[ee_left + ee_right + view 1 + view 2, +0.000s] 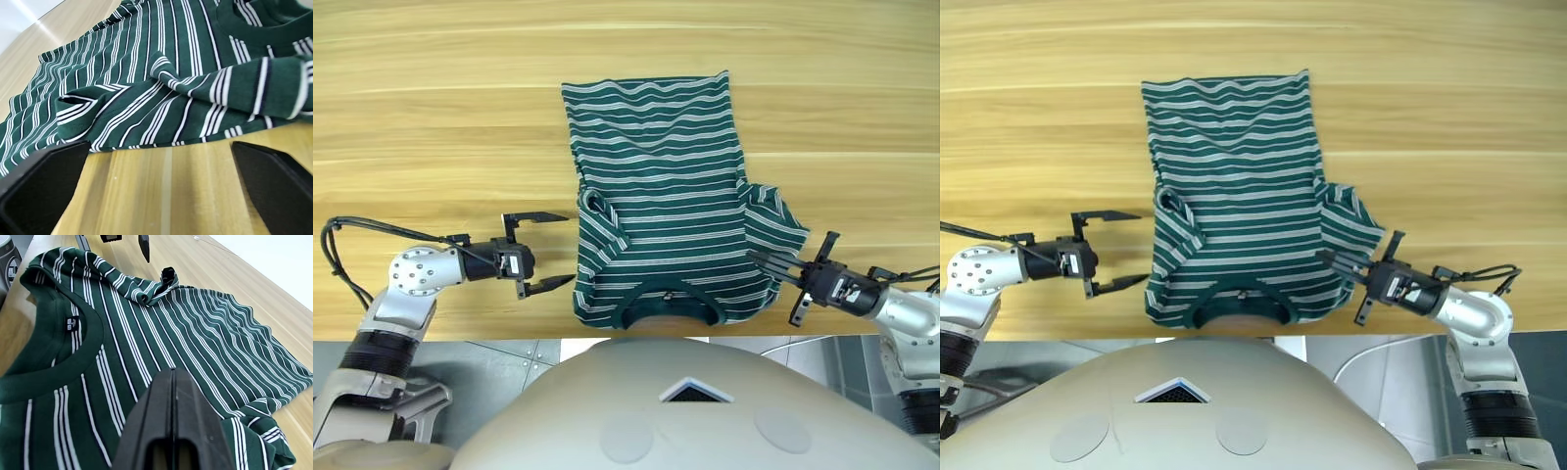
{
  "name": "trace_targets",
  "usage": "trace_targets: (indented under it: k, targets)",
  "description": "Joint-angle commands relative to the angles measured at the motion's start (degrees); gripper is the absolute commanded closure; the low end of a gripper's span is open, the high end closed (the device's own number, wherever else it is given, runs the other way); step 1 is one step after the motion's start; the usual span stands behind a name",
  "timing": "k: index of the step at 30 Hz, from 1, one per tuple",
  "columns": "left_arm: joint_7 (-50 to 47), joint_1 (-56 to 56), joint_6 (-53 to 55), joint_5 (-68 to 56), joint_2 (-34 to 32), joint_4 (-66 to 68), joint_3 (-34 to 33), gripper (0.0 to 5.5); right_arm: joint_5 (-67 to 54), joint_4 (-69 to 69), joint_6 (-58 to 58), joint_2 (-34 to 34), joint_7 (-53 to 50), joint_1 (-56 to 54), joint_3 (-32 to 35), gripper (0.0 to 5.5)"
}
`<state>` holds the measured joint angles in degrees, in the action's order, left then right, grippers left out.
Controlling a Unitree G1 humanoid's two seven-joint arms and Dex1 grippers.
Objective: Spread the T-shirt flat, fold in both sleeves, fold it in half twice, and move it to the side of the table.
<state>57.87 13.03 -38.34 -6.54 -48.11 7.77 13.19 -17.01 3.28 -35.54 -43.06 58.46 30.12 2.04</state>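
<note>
A dark green T-shirt [661,196] with white stripes lies on the wooden table [431,117], its collar [671,299] at the near edge. Its left sleeve [602,220] is folded in over the body. The right sleeve [773,220] lies bunched at the shirt's right side. My left gripper [568,249] is open, just left of the shirt's near left corner, fingers [44,176] low over bare wood. My right gripper [754,257] is shut, its tip over the shirt's near right edge below the bunched sleeve; in the right wrist view the right gripper [172,374] shows no cloth between its fingers.
The table's front edge [460,338] runs just below both grippers. Bare wood stretches wide to the left, right and far side of the shirt. The far hem [646,83] lies flat.
</note>
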Motion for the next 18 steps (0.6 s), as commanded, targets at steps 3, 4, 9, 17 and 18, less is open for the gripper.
trace_targets:
  k: [3,4,9,17,18]
  targets:
    - [1.93,2.05,-0.65,-0.97,-0.42,-1.32,0.64,0.12,-0.62,0.57,-0.54,0.01,-0.23,0.62,1.08,5.5]
    - [2.15,2.25,-0.73,-1.06,-0.4,-1.41,0.6,0.12,-0.62,0.6,-0.53,0.01,-0.24,0.67,1.1,5.5]
    - [3.41,3.42,-1.24,-2.39,-0.41,-2.58,0.67,0.12,-0.65,0.75,-0.35,0.01,-0.31,0.77,1.16,5.5]
    - [4.35,3.88,-1.58,-3.67,0.12,-4.36,0.8,0.12,-0.48,1.01,0.02,0.2,-0.59,0.49,0.83,5.5]
    - [4.41,3.89,-1.56,-3.88,0.19,-4.68,0.84,0.12,-0.47,1.0,0.05,0.2,-0.62,0.47,0.78,5.5]
